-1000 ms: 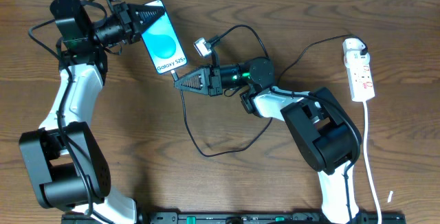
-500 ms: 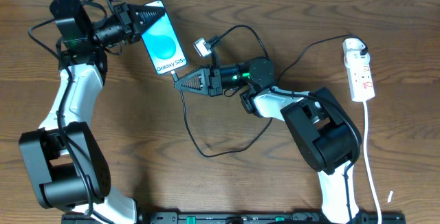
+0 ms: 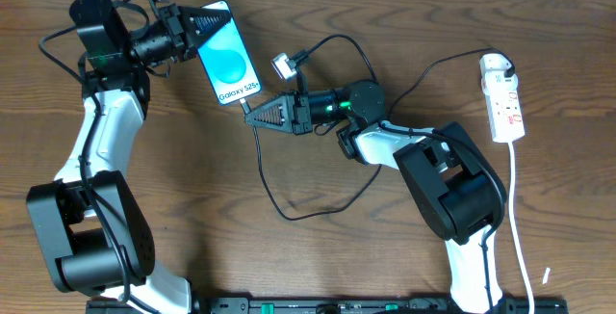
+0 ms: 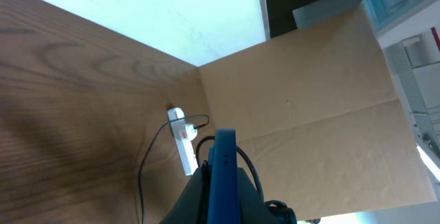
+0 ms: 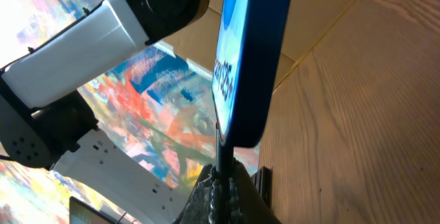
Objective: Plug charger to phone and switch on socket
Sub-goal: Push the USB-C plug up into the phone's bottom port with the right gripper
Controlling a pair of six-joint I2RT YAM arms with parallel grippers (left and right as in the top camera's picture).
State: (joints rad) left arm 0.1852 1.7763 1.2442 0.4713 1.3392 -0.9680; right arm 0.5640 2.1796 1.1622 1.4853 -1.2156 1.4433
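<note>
At the far left of the worktop (image 3: 318, 256), the phone (image 3: 229, 64) has its screen facing up, the blue circle and dark lettering showing, and its lower edge points toward the middle of the scene. The left pincer (image 3: 197, 25) is closed on its upper end; in the left wrist view the phone appears as a thin blue edge between the fingers. Just below the lower edge, the right pincer (image 3: 246, 115) is closed narrow on the charger (image 3: 286, 215) near its free end. From there the thin black cable hangs down and makes a loose loop on the wood. In the right wrist view the cable rises straight from the fingertips and meets the underside of the phone, but I cannot tell whether the tip is fully inside the port or only touching it. The socket (image 3: 505, 107) lies well apart at the far right with its white cord, no arm near it, and its switch is too small to read. Compared with the two earlier overhead pictures, nothing has moved: both arms, the phone and the cable keep the same places. I judge this as a pause at the plugging step, either a slow pressing in or a check of the alignment. The switching on is not yet begun.
</note>
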